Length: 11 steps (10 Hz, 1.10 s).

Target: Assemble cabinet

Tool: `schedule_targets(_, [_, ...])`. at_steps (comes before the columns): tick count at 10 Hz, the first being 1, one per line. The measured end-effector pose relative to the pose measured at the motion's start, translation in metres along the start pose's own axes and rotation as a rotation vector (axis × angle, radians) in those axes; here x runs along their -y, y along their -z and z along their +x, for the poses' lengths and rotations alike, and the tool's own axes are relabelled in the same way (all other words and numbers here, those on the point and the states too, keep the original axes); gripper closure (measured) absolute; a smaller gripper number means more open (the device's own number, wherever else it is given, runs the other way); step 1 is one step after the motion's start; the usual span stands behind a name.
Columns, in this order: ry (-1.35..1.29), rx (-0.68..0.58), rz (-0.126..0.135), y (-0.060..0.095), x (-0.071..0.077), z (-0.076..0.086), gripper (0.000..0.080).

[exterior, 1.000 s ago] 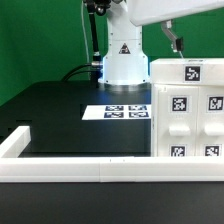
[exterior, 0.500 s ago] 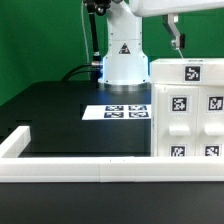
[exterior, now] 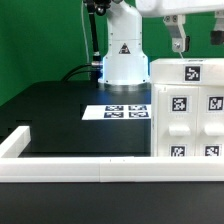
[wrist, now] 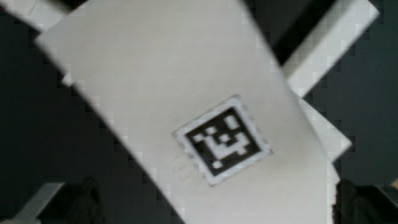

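The cabinet (exterior: 190,110) is a large white box with square tag markers on its faces, standing at the exterior view's right against the front rail. My gripper (exterior: 186,40) hangs just above its top far edge, one dark finger (exterior: 178,40) showing clearly. In the wrist view a white tagged face of the cabinet (wrist: 196,90) fills the frame between my two dark fingertips (wrist: 71,200), which stand wide apart. The gripper (wrist: 217,205) is open and holds nothing.
The marker board (exterior: 125,111) lies flat on the black table just left of the cabinet. A long low white border rail (exterior: 80,172) runs along the front and up the left side. The arm's white base (exterior: 122,60) stands behind.
The gripper has turned a good way round in place, staying above the cabinet's top. The cabinet has not moved.
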<state>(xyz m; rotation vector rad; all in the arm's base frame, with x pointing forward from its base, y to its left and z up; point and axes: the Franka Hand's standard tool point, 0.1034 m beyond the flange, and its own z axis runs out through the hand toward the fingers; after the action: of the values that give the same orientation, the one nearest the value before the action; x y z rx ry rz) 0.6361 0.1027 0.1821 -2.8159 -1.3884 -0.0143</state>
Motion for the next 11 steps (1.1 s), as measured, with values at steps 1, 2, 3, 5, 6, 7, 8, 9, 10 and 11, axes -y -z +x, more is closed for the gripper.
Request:
schedule_targets(1, [0.044, 0.001, 0.0, 0.0, -0.001, -0.001, 0.0151])
schedule_targets(2, [0.065, 0.002, 0.0, -0.001, -0.001, -0.002, 0.0151])
schedule_targets(3, [0.065, 0.002, 0.0, -0.001, -0.001, -0.002, 0.0151])
schedule_targets(5, [0.068, 0.008, 0.006, -0.003, 0.0, -0.004, 0.0151])
schedule_targets(6, [0.072, 0.012, 0.01, -0.006, 0.002, -0.005, 0.0151])
schedule_targets(7, [0.074, 0.009, 0.006, -0.009, 0.004, -0.004, 0.0151])
schedule_targets(8, [0.073, 0.01, 0.008, -0.012, 0.005, -0.004, 0.0151])
schedule_targets(9, [0.069, 0.013, 0.011, -0.014, 0.004, -0.006, 0.0151])
schedule_targets(10, [0.067, 0.014, 0.012, -0.017, 0.004, -0.007, 0.0151])
schedule_targets(11, [0.067, 0.01, 0.009, -0.018, 0.004, -0.005, 0.0151])
